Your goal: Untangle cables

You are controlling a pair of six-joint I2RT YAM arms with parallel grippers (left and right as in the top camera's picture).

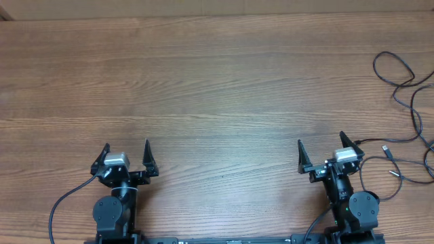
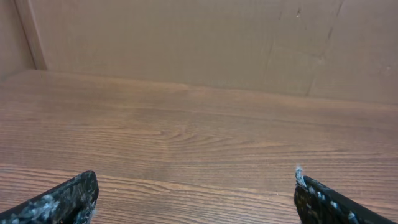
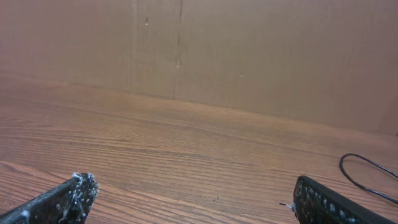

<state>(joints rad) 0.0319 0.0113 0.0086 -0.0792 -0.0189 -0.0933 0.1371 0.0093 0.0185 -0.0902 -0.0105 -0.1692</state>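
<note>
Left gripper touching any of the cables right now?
Apart. The overhead view shows the left gripper open at the near left, with a broad stretch of bare table between it and the cables at the right edge.

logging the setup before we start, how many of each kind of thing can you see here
grippers: 2, left gripper and right gripper, both open
cable tangle: 1, number of cords unclear
table: 1
total: 4

A wooden table (image 1: 203, 81) carries loose, looping black cables (image 1: 414, 112) near its right edge.
</note>
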